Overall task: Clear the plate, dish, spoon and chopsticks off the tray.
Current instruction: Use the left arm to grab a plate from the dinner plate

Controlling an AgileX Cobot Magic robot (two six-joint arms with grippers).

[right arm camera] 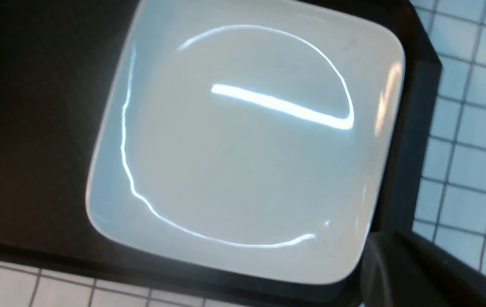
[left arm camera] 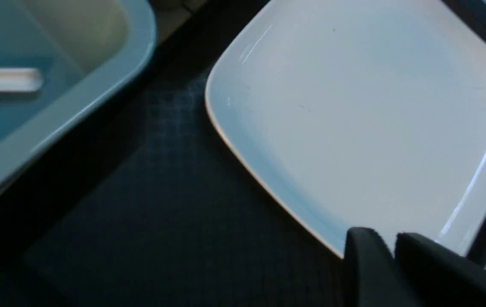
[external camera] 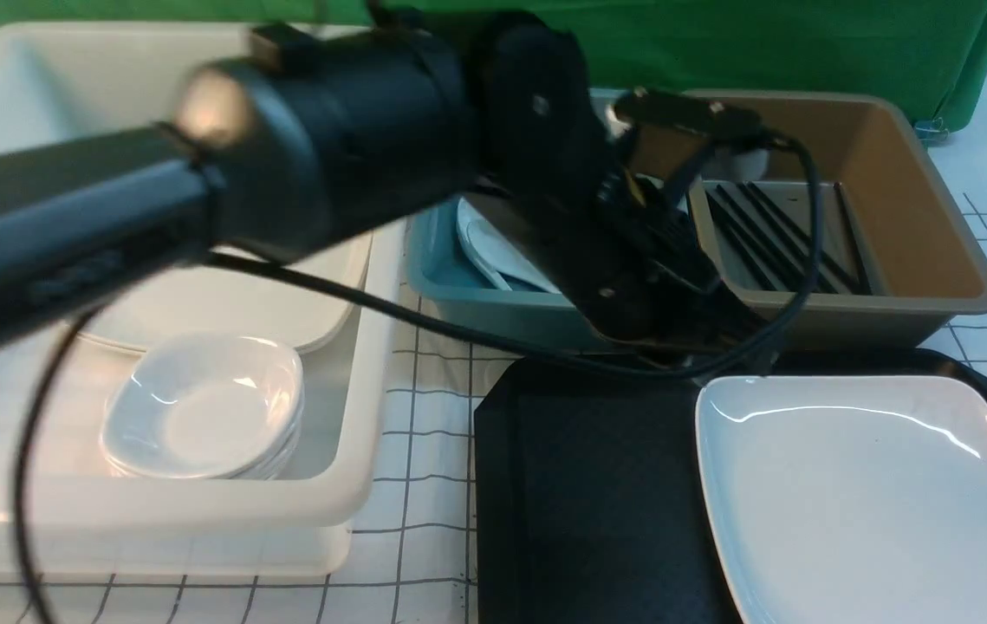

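Note:
The large white plate (external camera: 866, 485) lies on the right half of the black tray (external camera: 588, 485). My left arm reaches across the front view to the plate's far edge. The left gripper (left arm camera: 385, 236) hangs well above the plate (left arm camera: 353, 106) at that edge, its fingers a narrow gap apart with nothing between them. My right gripper (right arm camera: 388, 241), out of the front view, is shut beside a corner of the plate (right arm camera: 243, 149), over the tray's rim (right arm camera: 413, 128). Small white dishes (external camera: 203, 407) sit stacked in the cream tub. White spoons (external camera: 493, 251) lie in the blue tub and black chopsticks (external camera: 770, 234) in the brown one.
The cream tub (external camera: 346, 485) stands left of the tray with larger plates (external camera: 224, 303) behind the dishes. The blue tub (external camera: 476, 299) and the brown tub (external camera: 935, 251) stand behind the tray. A checked cloth (external camera: 424, 433) covers the table. A green curtain closes the back.

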